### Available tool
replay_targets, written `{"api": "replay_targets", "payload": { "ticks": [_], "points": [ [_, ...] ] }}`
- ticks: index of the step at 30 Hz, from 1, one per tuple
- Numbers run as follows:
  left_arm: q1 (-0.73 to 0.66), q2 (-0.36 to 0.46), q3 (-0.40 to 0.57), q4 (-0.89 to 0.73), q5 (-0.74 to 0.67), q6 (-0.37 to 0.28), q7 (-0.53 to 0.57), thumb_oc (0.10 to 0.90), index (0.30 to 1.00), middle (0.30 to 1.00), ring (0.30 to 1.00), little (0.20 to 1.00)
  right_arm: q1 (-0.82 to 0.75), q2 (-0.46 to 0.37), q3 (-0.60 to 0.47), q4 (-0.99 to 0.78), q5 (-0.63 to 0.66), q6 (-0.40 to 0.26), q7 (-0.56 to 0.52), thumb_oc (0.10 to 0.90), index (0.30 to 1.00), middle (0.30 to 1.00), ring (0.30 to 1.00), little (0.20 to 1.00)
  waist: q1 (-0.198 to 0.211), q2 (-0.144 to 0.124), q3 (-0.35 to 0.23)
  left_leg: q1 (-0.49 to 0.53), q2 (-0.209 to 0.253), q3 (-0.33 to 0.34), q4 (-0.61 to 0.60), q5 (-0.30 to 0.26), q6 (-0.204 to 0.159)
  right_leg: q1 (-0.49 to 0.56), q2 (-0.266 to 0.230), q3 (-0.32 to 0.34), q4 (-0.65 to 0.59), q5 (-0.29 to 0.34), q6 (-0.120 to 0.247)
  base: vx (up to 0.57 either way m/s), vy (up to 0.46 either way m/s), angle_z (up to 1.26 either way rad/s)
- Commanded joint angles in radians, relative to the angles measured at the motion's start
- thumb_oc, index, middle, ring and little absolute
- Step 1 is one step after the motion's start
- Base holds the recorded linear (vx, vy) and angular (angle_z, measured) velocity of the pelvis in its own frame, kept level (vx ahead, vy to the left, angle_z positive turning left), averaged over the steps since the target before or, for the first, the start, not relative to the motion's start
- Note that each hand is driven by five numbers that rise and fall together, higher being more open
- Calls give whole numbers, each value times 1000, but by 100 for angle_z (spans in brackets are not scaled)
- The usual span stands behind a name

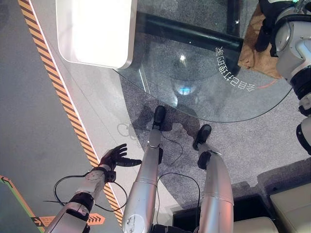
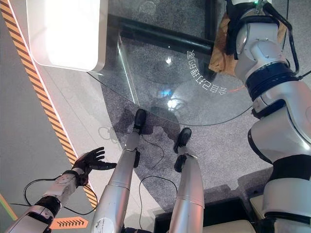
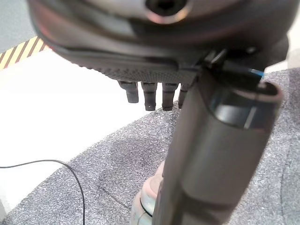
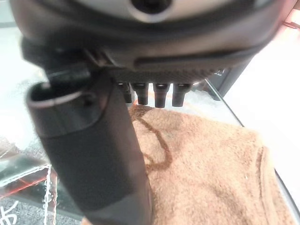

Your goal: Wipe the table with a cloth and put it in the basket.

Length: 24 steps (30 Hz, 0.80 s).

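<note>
A brown cloth (image 1: 250, 48) lies on the round glass table (image 1: 194, 73) at its far right. My right hand (image 1: 265, 31) rests on top of the cloth. In the right wrist view its fingers (image 4: 154, 93) reach out straight over the terry cloth (image 4: 211, 164), with the thumb held beside them, not curled round the fabric. My left hand (image 1: 114, 158) hangs low at the left, well away from the table, over the floor. Its fingers are spread and hold nothing.
A white rounded tabletop (image 1: 95, 31) stands at the far left, touching the glass table's edge. A black bar (image 1: 189, 31) runs beneath the glass. A yellow-and-black hazard stripe (image 1: 53, 82) crosses the floor at the left. Pale furniture (image 1: 291, 208) sits at the lower right.
</note>
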Motion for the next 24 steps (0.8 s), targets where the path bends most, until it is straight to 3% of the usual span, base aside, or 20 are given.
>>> {"api": "replay_targets", "payload": {
  "ticks": [1, 24],
  "points": [
    [84, 54, -10, 25, 11, 9, -10, 800, 900, 900, 900, 900, -8, -74, 72, 35, -10, 14, 56, 100, 300, 300, 300, 200, -3, 30, -9, 3, -80, 74, 94, -111, 90, 52, 54, -60, -211, 146, 1, 0, 0, 0],
    [82, 70, -2, 20, 9, 10, -20, 800, 900, 900, 900, 900, -21, -84, 85, 44, -38, -9, 101, 100, 300, 300, 300, 200, -3, 21, -9, 19, -79, 76, 90, -110, 93, 70, 58, -61, -224, 151, 2, 0, 0, 0]
  ]
}}
